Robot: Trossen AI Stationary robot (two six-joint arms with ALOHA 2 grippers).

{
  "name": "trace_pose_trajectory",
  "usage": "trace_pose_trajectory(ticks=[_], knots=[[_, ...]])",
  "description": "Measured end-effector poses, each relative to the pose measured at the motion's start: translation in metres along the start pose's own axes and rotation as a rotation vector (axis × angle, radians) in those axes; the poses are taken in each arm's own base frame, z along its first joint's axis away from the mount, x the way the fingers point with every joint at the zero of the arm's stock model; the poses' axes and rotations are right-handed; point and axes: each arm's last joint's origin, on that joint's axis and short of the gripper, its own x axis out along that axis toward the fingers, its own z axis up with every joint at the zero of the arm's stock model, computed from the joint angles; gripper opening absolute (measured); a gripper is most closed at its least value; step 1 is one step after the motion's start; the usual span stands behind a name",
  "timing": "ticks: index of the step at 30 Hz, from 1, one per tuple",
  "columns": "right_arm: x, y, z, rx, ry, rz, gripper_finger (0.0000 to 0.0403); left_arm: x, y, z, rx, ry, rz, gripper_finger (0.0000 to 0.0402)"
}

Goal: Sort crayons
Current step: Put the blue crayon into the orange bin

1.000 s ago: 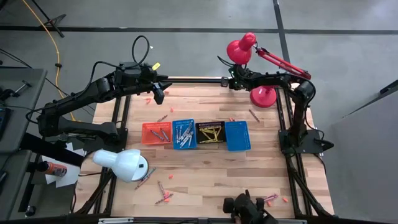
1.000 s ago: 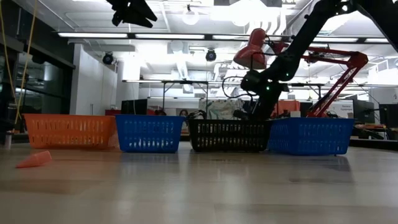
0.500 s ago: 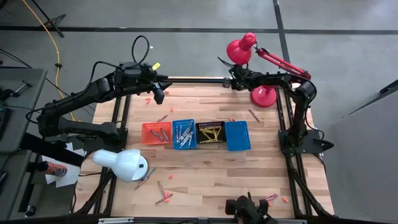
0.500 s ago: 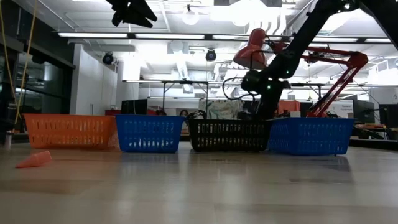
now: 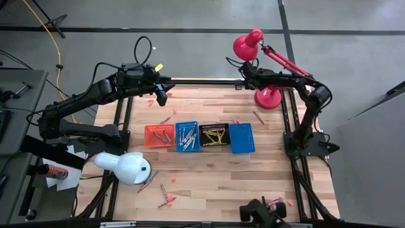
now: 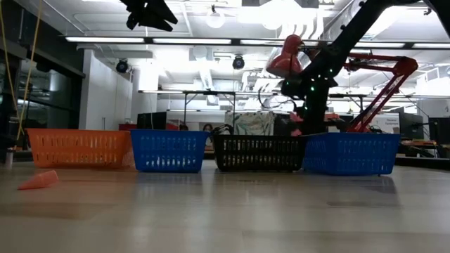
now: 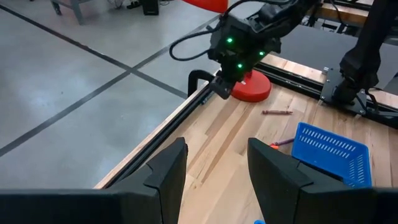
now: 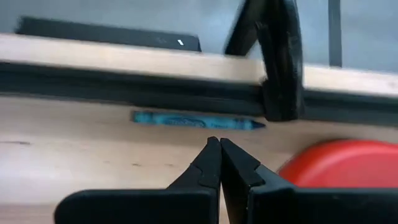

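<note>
No legible text in any view. Blue crayon wrapper carries dark printing, too blurred to read. No labels, numbers or signs readable on baskets, arms or lamps.

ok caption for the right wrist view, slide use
Right claw shut and empty, facing a blue crayon lying along the table's back rail.

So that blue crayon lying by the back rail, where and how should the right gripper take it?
Grip the blue crayon at its middle, coming straight down, fingers across its thin width. It lies flat along the rail, so a sideways approach is blocked. The right gripper is shut and must open first.
</note>
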Motion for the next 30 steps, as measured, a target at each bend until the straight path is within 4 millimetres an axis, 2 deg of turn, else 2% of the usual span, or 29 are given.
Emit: trace_pose_trajectory(ticks=[10, 22, 30], knots=[[0.017, -0.007, -0.004, 0.013, 0.043, -0.071, 0.0, 0.0, 0.0, 0.0, -0.005, 0.001, 0.0, 0.0157], [0.033, -0.007, -0.006, 0.015, -0.008, -0.18, 0.0, 0.0, 0.0, 0.0, -0.027, 0.001, -0.001, 0.0157], [0.036, -0.003, -0.002, -0.008, -0.03, -0.097, 0.0, 0.0, 0.0, 0.0, -0.033, 0.001, 0.0, 0.0157]])
